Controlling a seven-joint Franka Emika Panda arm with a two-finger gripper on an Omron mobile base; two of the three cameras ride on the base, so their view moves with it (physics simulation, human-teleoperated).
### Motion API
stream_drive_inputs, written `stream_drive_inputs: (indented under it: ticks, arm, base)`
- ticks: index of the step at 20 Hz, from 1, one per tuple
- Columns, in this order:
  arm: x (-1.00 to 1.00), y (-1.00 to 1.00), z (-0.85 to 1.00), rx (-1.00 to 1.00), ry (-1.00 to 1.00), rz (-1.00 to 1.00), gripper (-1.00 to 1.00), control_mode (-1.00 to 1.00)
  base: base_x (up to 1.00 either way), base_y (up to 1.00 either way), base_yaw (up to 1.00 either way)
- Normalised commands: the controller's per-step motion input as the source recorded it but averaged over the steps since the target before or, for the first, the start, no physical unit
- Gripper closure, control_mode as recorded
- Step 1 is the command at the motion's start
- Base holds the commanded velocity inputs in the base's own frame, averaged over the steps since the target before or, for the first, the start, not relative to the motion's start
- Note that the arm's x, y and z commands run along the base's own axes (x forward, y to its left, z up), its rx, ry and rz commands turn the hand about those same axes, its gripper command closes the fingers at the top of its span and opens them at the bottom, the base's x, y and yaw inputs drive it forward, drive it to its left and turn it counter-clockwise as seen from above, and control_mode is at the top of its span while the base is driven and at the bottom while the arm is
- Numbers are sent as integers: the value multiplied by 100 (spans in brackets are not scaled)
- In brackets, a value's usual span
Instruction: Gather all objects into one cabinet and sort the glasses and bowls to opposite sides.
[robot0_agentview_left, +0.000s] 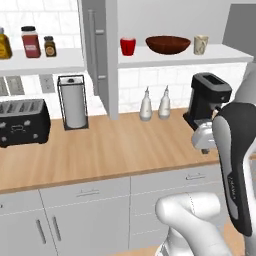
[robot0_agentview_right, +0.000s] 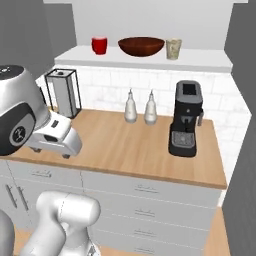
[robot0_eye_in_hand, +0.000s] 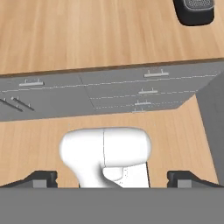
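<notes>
**Weighing up the shelf items before any grasp is made**

Judging from their look, the two small cups are taken to be light, rigid and smooth-walled, so a firm pinch across the body would be called for. The bowl (robot0_agentview_left: 168, 44) is wide, shallow and glossy; it is judged too broad to be spanned, so its rim would best be pinched at one edge, with some risk of slipping or tilting.

The gripper (robot0_eye_in_hand: 112, 179) is seen with its fingertips spread wide at either side of the hand view, and nothing is held between them. It is pointed down towards the floor and the drawer fronts (robot0_eye_in_hand: 144, 89), low in front of the counter (robot0_agentview_left: 125, 150).

All the task's things are found well above and beyond the gripper, on the pale shelf (robot0_agentview_right: 150, 59) of the open cabinet (robot0_agentview_left: 100, 55). The red tumbler (robot0_agentview_left: 128, 46) is set at the left, the dark reddish-brown bowl in the middle, and the beige mug (robot0_agentview_left: 201, 44) at the right, each apart from its neighbour. The tumbler is bright red, short and without a handle. The beige mug appears mottled; its handle cannot be made out clearly at this size. A coffee machine (robot0_agentview_right: 186, 119) and two white bottles (robot0_agentview_right: 131, 106) are stood on the counter beneath the shelf.
</notes>
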Motion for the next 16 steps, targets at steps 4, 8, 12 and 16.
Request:
stream_drive_inputs:
  ticks: [4, 8, 12, 16]
  arm:
    - [0, 0, 0, 0, 0, 0, -100, 100]
    - [0, 0, 0, 0, 0, 0, -100, 100]
    - [0, 0, 0, 0, 0, 0, -100, 100]
    - [0, 0, 0, 0, 0, 0, -100, 100]
  base:
    - [-68, 78, 0]
    - [-21, 97, 0]
    - [-1, 88, 0]
    - [0, 68, 0]
